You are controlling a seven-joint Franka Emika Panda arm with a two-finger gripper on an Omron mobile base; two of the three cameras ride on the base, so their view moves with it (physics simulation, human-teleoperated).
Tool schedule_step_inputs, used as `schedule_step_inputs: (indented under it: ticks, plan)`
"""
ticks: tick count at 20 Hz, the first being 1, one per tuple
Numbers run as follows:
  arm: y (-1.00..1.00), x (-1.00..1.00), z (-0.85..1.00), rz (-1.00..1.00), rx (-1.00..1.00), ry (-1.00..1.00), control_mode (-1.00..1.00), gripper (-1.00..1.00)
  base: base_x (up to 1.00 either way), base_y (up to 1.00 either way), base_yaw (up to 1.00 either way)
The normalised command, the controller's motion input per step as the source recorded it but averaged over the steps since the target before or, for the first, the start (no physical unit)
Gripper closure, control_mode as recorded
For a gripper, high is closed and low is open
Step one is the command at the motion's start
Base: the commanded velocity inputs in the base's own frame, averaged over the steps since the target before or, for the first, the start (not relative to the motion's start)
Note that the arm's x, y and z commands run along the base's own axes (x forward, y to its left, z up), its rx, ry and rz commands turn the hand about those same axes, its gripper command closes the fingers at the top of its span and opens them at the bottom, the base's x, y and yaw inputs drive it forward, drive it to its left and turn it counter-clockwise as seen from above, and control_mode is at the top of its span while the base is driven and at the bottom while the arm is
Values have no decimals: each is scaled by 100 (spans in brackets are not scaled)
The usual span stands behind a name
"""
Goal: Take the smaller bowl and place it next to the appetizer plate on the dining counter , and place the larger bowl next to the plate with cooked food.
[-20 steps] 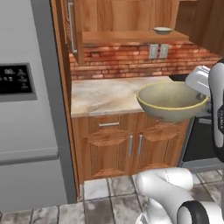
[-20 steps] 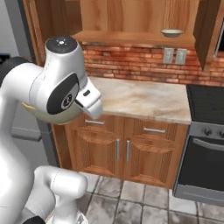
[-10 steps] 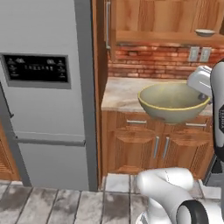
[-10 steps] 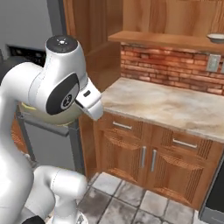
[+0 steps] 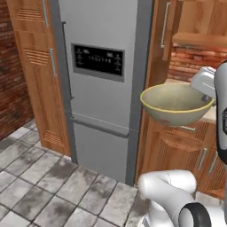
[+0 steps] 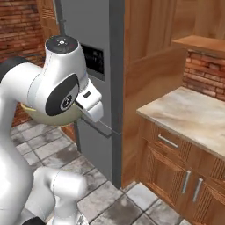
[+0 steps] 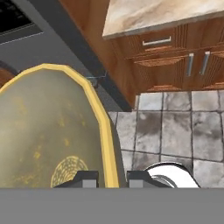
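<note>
Fingers (image 7: 111,175) clamped across larger bowl (image 5: 176,103) rim

Left base view sits behind me on my left, facing the grey fridge (image 5: 104,84); right base view sits behind on my right, sharing that fridge (image 6: 94,66) and the wooden cabinets (image 6: 176,176). Hand view looks down along my fingers (image 7: 87,178), close over the larger bowl (image 7: 48,131) and floor tiles (image 7: 175,127).

The larger bowl (image 5: 176,104) is held up in the air by the gripper (image 7: 111,177), its rim clamped between the fingers. Just beyond it, the way is blocked by the grey refrigerator (image 5: 104,80) and a tall wooden panel (image 5: 153,62). To the right, the marbled countertop (image 6: 193,115) lies bare. Below, open passage is offered over the tiled floor (image 5: 40,186).
</note>
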Motion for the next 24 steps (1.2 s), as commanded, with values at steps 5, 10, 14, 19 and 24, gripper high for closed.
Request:
schedule_step_inputs:
  ticks: [5,10,14,19,24]
  plan:
    - [0,0,0,0,0,0,100,100,-26,0,63]
    - [0,0,0,0,0,0,100,100,-11,0,63]
    - [0,0,0,0,0,0,100,100,0,1,62]
    - [0,0,0,0,0,0,100,100,3,12,62]
    - [0,0,0,0,0,0,100,100,17,11,65]
